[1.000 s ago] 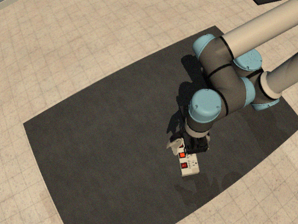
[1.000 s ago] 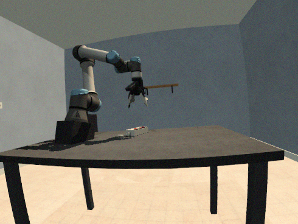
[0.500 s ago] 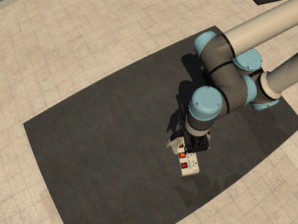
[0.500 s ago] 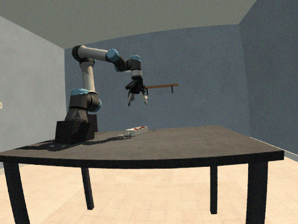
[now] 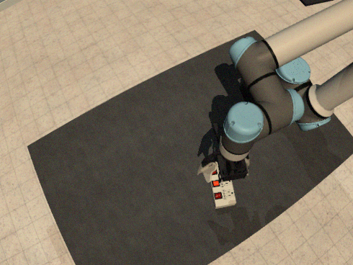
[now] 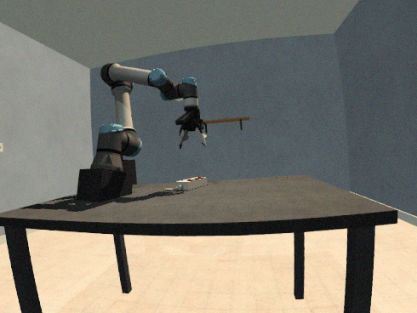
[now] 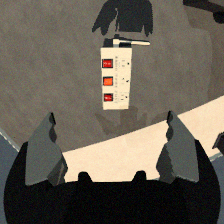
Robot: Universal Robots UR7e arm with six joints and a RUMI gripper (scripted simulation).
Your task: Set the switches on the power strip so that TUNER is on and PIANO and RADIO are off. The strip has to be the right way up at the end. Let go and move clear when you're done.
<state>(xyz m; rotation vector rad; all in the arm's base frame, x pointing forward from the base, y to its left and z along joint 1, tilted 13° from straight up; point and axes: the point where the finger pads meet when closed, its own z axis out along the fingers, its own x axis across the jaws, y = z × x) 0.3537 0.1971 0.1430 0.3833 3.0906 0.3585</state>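
The white power strip (image 7: 116,77) lies face up on the dark table, with three red rocker switches in a row along its left side. The middle switch (image 7: 107,80) looks brighter orange than the other two. The labels are too small to read. The strip also shows in the top view (image 5: 223,192), partly under the arm, and in the exterior view (image 6: 191,183). My gripper (image 7: 111,112) (image 6: 191,138) is open and empty. It hangs high above the strip, fingers pointing down.
The table edge runs close below the strip in the wrist view, with tiled floor beyond it. The arm's base (image 6: 106,179) stands at the table's left rear. A wooden shelf (image 6: 225,121) hangs on the back wall.
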